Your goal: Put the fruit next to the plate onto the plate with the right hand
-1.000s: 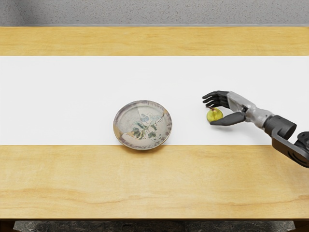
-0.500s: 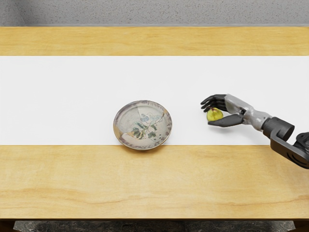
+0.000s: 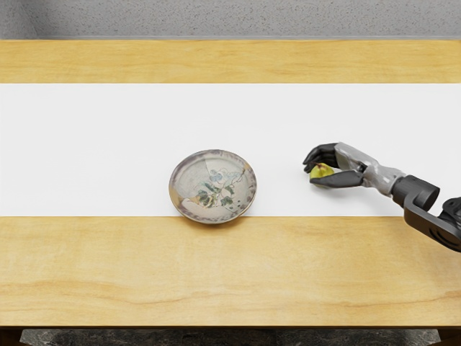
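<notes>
A small yellow-green fruit (image 3: 321, 170) lies on the white runner, to the right of the plate. My right hand (image 3: 322, 167) comes in from the right edge and is shut on the fruit, black fingers curled over its top and the thumb under its near side. Part of the fruit is hidden by the fingers. The round patterned plate (image 3: 189, 169) with a floral centre sits left of the hand, about a hand's length away, with nothing on it. The left arm does not show.
A white runner (image 3: 144, 130) crosses the wooden table (image 3: 216, 267) from left to right. A grey wall strip lies beyond the table's far edge.
The right hand's fingers have curled down from spread around the fruit to closed over it. The hand dropped slightly lower. The plate has not moved.
</notes>
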{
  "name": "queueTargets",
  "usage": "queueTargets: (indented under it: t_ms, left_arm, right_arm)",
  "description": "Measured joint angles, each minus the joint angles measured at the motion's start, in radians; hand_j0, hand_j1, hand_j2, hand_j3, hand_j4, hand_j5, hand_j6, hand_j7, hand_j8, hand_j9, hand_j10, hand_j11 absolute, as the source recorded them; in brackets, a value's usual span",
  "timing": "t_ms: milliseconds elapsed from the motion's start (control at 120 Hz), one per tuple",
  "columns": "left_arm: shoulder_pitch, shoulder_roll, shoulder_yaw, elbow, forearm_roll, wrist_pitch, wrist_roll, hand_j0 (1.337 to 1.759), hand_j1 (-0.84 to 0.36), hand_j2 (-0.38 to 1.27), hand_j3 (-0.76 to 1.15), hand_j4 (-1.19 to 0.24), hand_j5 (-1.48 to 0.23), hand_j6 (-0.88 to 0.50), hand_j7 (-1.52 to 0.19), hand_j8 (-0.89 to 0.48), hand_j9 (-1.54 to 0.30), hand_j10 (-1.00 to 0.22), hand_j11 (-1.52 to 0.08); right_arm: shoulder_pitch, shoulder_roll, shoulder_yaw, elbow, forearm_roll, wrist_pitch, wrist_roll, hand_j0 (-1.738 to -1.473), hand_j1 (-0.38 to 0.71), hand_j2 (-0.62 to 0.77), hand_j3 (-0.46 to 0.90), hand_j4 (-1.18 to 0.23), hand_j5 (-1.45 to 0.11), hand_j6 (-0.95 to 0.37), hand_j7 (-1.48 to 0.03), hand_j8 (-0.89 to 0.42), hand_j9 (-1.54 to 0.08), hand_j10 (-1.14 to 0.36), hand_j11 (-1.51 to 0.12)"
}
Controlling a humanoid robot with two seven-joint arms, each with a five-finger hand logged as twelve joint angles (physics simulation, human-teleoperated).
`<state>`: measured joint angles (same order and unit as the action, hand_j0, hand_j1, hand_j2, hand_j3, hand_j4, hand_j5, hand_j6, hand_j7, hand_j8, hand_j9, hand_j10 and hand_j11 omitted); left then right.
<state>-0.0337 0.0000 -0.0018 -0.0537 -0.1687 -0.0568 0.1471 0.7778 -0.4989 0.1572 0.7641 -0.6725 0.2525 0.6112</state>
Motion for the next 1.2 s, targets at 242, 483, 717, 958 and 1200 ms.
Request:
queueTargets:
  t_ms: [242,483,717,958,1200]
  left_arm:
    - [0.0,0.0,0.0,0.0,0.0,0.0,0.0,1.658,0.32,0.0,0.0,-0.02,-0.03,-0.02,-0.03,-0.02,-0.03,-0.02,-0.03]
    - [0.0,0.0,0.0,0.0,0.0,0.0,0.0,1.658,0.32,0.0,0.0,-0.02,-0.03,-0.02,-0.03,-0.02,-0.03,-0.02,-0.03]
    - [0.0,0.0,0.0,0.0,0.0,0.0,0.0,1.658,0.32,0.0,0.0,-0.02,-0.03,-0.02,-0.03,-0.02,-0.03,-0.02,-0.03]
    - [0.0,0.0,0.001,0.0,0.0,0.0,0.0,1.658,0.33,0.0,0.0,-0.02,-0.03,-0.02,-0.03,-0.02,-0.03,-0.02,-0.03]
    - [0.0,0.0,0.001,0.0,0.0,0.0,0.0,1.658,0.33,0.0,0.0,-0.02,-0.03,-0.02,-0.03,-0.02,-0.03,-0.02,-0.03]
  right_arm:
    - [-0.004,-0.001,0.001,-0.004,-0.002,0.001,0.0,-1.652,0.43,0.07,0.0,-0.7,-0.92,-0.72,-0.93,-0.52,-0.94,-0.43,-0.89]
    - [-0.004,-0.001,-0.001,-0.006,-0.002,0.0,0.001,-1.645,0.47,0.11,0.0,-0.64,-1.04,-0.73,-1.05,-0.46,-1.06,-0.45,-0.81]
    - [0.003,-0.002,-0.006,-0.004,-0.005,0.016,0.0,-1.642,0.55,0.19,0.0,-0.69,-1.11,-0.79,-1.11,-0.53,-1.12,-0.43,-1.05]
    - [0.023,-0.003,0.005,0.0,-0.001,0.093,0.001,-1.633,0.55,0.06,0.0,-0.73,-1.21,-0.84,-1.13,-0.55,-1.21,-0.44,-1.2]
    - [0.053,-0.003,0.016,0.001,0.0,0.172,0.001,-1.626,0.54,0.06,0.0,-0.75,-1.26,-0.86,-1.13,-0.61,-1.24,-0.48,-1.24]
